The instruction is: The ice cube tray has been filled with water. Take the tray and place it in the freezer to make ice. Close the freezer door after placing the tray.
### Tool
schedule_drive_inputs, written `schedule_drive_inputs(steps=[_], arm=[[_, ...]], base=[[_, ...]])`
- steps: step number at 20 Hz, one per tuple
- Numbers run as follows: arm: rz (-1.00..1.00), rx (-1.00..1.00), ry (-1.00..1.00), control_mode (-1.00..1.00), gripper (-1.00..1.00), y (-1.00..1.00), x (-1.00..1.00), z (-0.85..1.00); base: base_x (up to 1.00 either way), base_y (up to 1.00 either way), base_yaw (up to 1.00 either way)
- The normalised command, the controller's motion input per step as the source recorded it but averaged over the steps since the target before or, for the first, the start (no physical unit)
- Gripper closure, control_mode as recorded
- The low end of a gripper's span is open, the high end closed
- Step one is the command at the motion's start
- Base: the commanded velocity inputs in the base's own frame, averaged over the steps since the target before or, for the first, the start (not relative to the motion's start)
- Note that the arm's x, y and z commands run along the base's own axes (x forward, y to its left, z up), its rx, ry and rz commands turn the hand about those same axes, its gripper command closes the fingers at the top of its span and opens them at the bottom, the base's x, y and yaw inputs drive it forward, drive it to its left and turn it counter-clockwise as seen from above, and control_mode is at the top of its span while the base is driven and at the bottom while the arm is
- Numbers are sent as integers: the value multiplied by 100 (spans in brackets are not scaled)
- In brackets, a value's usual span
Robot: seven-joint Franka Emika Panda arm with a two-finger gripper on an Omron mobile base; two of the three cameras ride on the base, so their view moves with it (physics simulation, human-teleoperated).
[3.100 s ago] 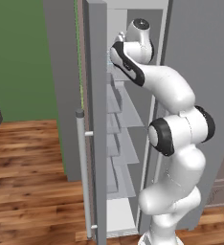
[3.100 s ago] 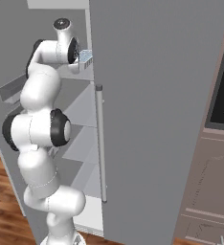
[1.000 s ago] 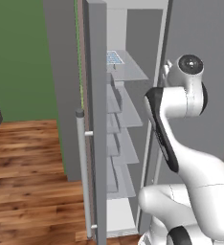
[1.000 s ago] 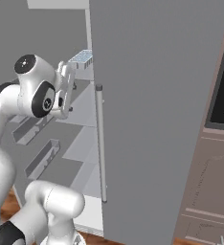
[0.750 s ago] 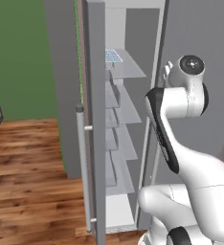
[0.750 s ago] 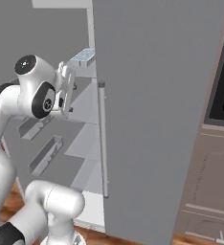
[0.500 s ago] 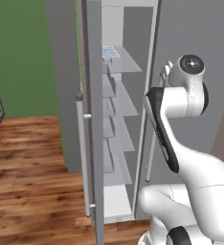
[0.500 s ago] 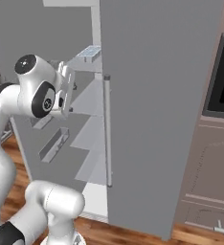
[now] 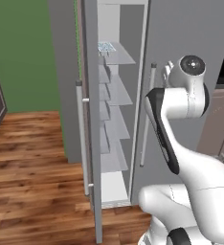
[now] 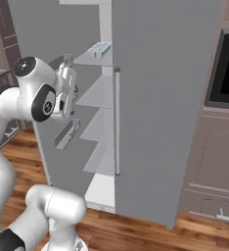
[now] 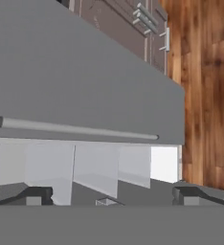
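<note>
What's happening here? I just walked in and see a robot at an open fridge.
The white robot arm is putting ice in to freeze. The white ice cube tray with pale blue cells already lies on the top shelf of the tall grey freezer. The gripper is open and empty, held in front of the shelves. The grey freezer door with the long bar handle stands wide open, so closing it is what remains.
</note>
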Motion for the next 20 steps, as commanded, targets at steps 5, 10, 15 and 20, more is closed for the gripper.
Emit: schedule_drive_inputs(steps=[5, 10, 15, 20], arm=[[0, 0, 0, 100, -100, 0, 0, 0], [0, 0, 0, -100, -100, 5, 0, 0], [0, 0, 0, -100, -100, 2, -7, 0], [0, 0, 0, -100, -100, 0, 0, 0]], base=[[-1, 41, 0], [0, 33, 0], [0, 0, 0], [0, 0, 0]])
